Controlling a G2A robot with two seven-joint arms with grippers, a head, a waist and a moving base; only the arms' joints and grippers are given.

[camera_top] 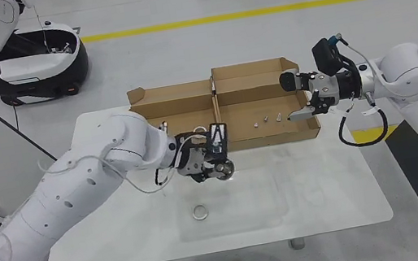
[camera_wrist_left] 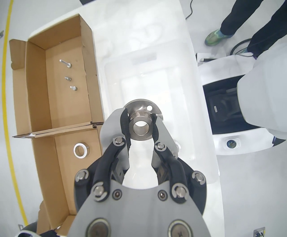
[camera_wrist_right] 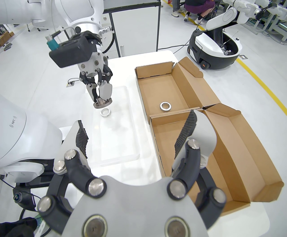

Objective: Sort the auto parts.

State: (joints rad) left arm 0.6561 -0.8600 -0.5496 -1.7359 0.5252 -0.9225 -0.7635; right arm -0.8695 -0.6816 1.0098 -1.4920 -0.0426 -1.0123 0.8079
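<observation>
Flanged bushing (camera_wrist_left: 137, 115) gripped above tray (camera_wrist_left: 170, 74), ring (camera_wrist_right: 105, 112) on tray, second ring (camera_wrist_left: 81, 150) and bolts (camera_wrist_left: 68, 78) boxed separately

Cardboard box (camera_top: 186, 113): both compartments open from above, parted by an upright divider (camera_top: 215, 109); flaps (camera_top: 253, 67) spread outward along the far side. Left pincer (camera_wrist_left: 139, 115), clamped on a flanged bushing (camera_wrist_left: 140, 129), hangs over the clear tray (camera_wrist_left: 170, 74) beside the box's near wall. Right pincer (camera_wrist_right: 135, 119), jaws spread, hovers above the box's right end.
</observation>
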